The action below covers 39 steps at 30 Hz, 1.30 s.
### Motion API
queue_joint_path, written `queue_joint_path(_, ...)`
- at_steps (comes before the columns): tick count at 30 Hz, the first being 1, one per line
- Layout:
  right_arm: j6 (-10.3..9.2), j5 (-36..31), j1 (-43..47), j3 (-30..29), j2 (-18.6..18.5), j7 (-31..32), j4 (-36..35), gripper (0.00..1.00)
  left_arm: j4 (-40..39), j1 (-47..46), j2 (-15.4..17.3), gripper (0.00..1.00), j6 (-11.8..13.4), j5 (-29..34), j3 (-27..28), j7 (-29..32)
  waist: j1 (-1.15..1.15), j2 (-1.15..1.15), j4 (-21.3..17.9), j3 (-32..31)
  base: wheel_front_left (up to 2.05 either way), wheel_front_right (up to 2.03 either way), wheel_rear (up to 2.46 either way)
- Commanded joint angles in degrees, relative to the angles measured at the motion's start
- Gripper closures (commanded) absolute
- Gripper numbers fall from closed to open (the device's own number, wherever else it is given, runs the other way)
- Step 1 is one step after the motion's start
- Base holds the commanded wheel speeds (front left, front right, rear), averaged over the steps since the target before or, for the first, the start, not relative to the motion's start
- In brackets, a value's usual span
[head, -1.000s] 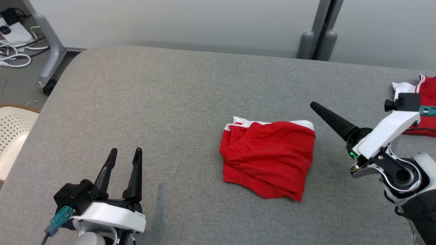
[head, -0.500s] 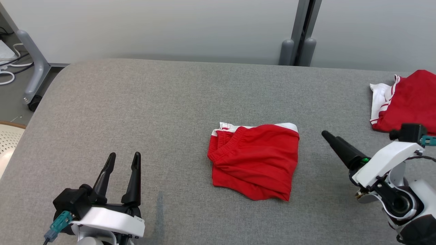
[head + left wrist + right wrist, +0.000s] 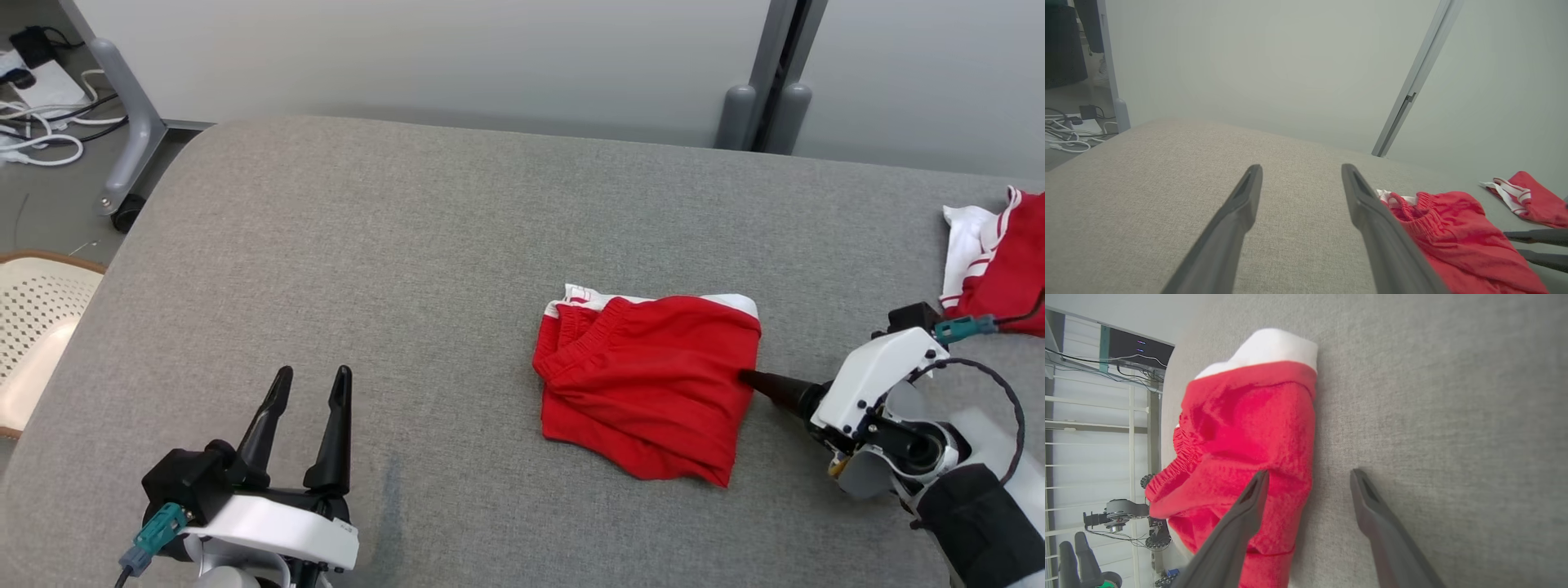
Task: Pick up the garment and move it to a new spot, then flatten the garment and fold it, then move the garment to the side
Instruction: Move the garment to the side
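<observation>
Both tools stand spread and empty: our left gripper (image 3: 314, 377) idles while our right gripper (image 3: 1309, 473) brackets the right edge of the red garment (image 3: 645, 384), folded mid-table (image 3: 408, 245). Soft, light, floppy, we judge — pinch that doubled edge.

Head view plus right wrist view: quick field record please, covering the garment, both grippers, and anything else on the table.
garment: red, white trim, folded, lying on the grey table
right gripper: open, fingers straddling the garment's right edge; contact unclear
left gripper: open, empty, apart from the garment
other: second garment, red and white, at the table's far right
</observation>
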Motion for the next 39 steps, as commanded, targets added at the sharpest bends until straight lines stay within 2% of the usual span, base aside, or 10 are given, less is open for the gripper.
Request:
queue_joint_path(1, 0.14, 0.6, -2.4, -0.4, 0.8, 2.1, 2.7, 0.0, 0.0, -1.0, 0.0, 0.0, -0.1, -0.3, 0.2, 0.0, 0.0, 0.0, 1.0, 0.3, 0.0, 0.0, 0.0)
queue_joint_path(8, 0.09, 1.3, -5.4, -0.7, 3.6, 6.5, 10.4, 0.0, 0.0, -0.8, -0.4, 0.0, -0.1, -0.5, 0.4, 0.0, 0.0, 0.0, 2.7, 0.9, 0.0, 0.0, 0.0)
queue_joint_path(13, 0.07, 1.8, -5.9, -1.0, 4.5, 7.6, 11.6, 0.0, -0.1, -1.0, -0.5, 0.0, -0.1, -0.4, 0.6, 0.0, 0.0, 0.0, 3.2, 1.4, 0.0, 0.0, 0.0)
queue_joint_path(14, 0.07, 2.2, -6.0, -1.3, 4.7, 7.7, 11.2, 0.15, -0.2, -1.0, -0.5, 0.0, -0.1, -0.4, 0.7, 0.0, 0.0, 0.0, 3.2, 1.5, 0.0, 0.0, 0.0)
queue_joint_path(15, 0.08, 2.6, -6.0, -1.7, 4.9, 7.5, 10.6, 0.55, -0.3, -1.1, -0.5, 0.0, -0.1, -0.4, 0.7, 0.0, 0.0, 0.0, 3.2, 1.6, 0.0, 0.0, 0.0)
queue_joint_path(16, 0.08, 2.9, -6.0, -2.0, 4.9, 7.4, 9.8, 0.8, -0.3, -1.1, -0.5, 0.0, -0.1, -0.4, 0.8, 0.0, 0.0, 0.0, 3.1, 1.7, 0.0, 0.0, 0.0)
queue_joint_path(17, 0.1, 3.1, -5.9, -2.2, 4.9, 7.2, 9.2, 1.0, -0.3, -1.0, -0.5, 0.0, -0.1, -0.4, 0.9, 0.0, 0.0, 0.0, 3.0, 1.7, 0.0, 0.0, 0.0)
queue_joint_path(23, 0.1, 2.9, -5.4, -2.2, 4.2, 6.1, 5.1, 1.0, -0.3, -1.1, -0.6, 0.0, -0.1, 0.2, 1.1, 0.0, 0.0, 0.0, 1.9, 1.5, 0.0, 0.0, 0.0)
queue_joint_path(28, 0.1, 1.7, -4.3, -0.7, 2.4, 5.4, -1.6, 1.0, -0.3, -1.1, -0.5, 0.0, -0.1, 0.5, 0.9, 0.0, 0.0, 0.0, 0.5, 1.4, 0.0, 0.0, 0.0)
queue_joint_path(39, 0.11, -3.0, -7.6, 3.4, -8.5, 7.7, -16.7, 1.0, -0.9, -2.9, -0.1, 0.0, -0.1, 0.3, -1.1, 0.0, 0.0, 0.0, -5.0, 4.2, 0.0, 0.0, 0.0)
